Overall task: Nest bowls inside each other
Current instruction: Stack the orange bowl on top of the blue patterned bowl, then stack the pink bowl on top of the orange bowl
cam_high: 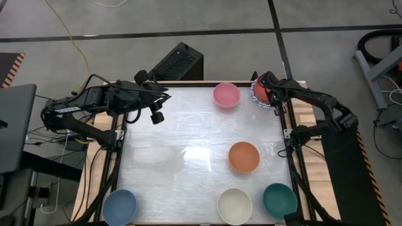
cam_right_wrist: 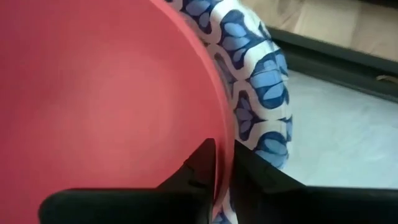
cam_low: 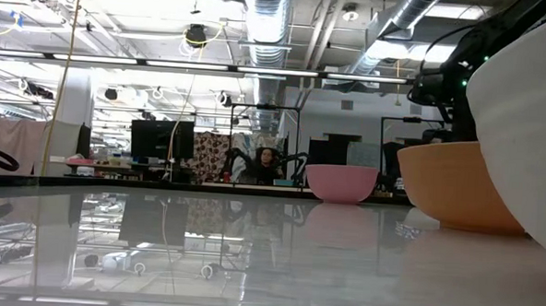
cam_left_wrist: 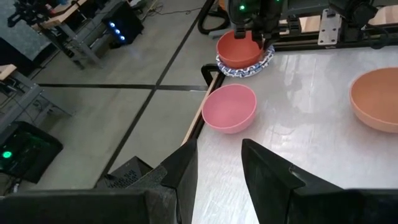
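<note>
At the counter's far right corner, the right claw point(cam_right_wrist: 222, 163) pinches the rim of the red bowl point(cam_left_wrist: 238, 51) nested in a blue-patterned bowl point(cam_right_wrist: 258, 81). The left claw point(cam_left_wrist: 219, 163), narrowly parted and empty, hovers near the far left corner.

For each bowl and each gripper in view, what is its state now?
red bowl: nested in the blue-patterned bowl
pink bowl: alone, upright
orange bowl: alone, upright
cream bowl: alone, upright
teal bowl: alone, upright
blue bowl: alone, upright
right gripper: fingers astride the red bowl's rim
left gripper: open, empty
</note>
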Robot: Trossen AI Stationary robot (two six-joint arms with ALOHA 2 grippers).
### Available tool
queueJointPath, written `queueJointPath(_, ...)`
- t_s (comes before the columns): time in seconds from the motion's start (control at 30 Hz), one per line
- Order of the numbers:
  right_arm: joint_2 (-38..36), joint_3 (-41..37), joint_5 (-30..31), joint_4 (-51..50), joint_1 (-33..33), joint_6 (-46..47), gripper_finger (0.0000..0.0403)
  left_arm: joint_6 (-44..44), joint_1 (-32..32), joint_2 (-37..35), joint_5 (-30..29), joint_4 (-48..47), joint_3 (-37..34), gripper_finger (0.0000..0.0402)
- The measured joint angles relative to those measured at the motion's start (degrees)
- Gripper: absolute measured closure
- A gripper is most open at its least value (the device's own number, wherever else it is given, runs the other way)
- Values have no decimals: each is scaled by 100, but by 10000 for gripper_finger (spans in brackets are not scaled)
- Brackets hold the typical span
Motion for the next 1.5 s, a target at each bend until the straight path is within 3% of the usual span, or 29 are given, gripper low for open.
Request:
queueJointPath(0.33,-408,0,99,-55,5,-457,309,-7,0,1,0,2,0,286)
queueJointPath(0.73,-738,0,161,-40,5,-1502,236,33,67,1,144,0,0,286)
queueJointPath(1.0,-1263,0,349,-35,-2,-2382,206,-131,612,0,1126,1,0,286)
queueJointPath(1.2,-1756,0,348,-33,9,-3422,203,-386,1410,132,2497,214,0,286)
queueJointPath(1.5,-2597,0,300,-50,575,-4079,204,-570,2390,1188,4090,811,0,286)
